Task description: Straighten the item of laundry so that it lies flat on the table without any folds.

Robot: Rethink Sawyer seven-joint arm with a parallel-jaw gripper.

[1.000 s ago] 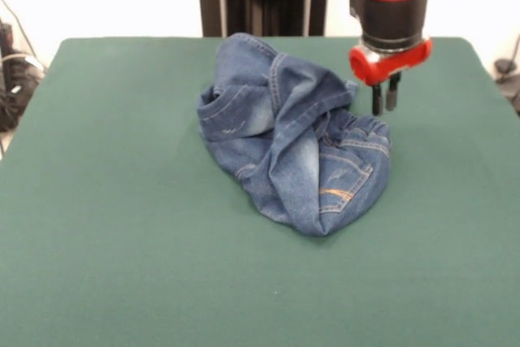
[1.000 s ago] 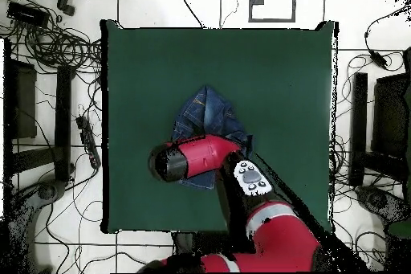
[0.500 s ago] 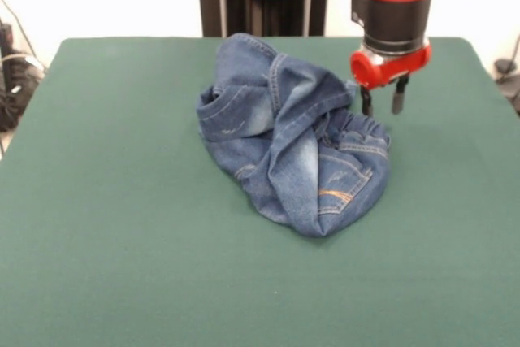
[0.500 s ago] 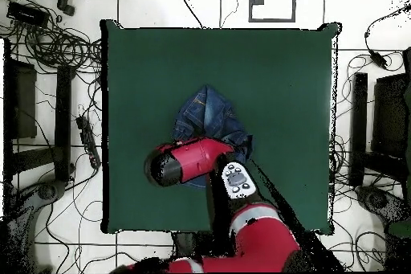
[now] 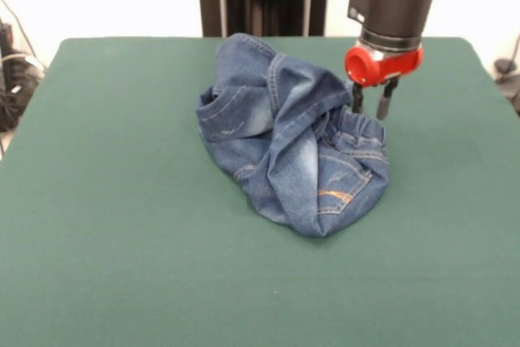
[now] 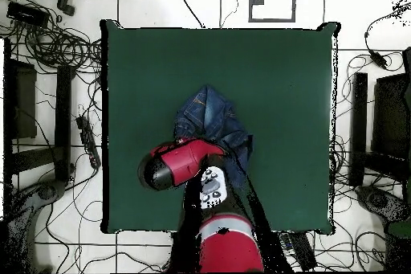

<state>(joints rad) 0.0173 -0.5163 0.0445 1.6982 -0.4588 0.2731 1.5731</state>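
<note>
The item of laundry (image 5: 292,148), a small pair of blue denim jeans, lies crumpled in a heap on the green table (image 5: 122,225), with one leg folded over an orange-stitched pocket. My gripper (image 5: 369,103) hangs open at the heap's right edge, its two dark fingers straddling the gathered waistband from just above. In the overhead view the jeans (image 6: 210,118) show above the red arm (image 6: 181,162), which covers their lower part and the gripper itself.
Green table top (image 6: 281,86) spreads wide on all sides of the heap. Cables and dark stands (image 6: 48,62) lie on the floor beyond the table's edges.
The gripper has opened and shifted slightly left toward the waistband, its fingers now over the denim's edge. The arm's elbow swung round in the overhead view. The jeans have not moved, except for the waistband, which is pushed slightly left and bunched up.
</note>
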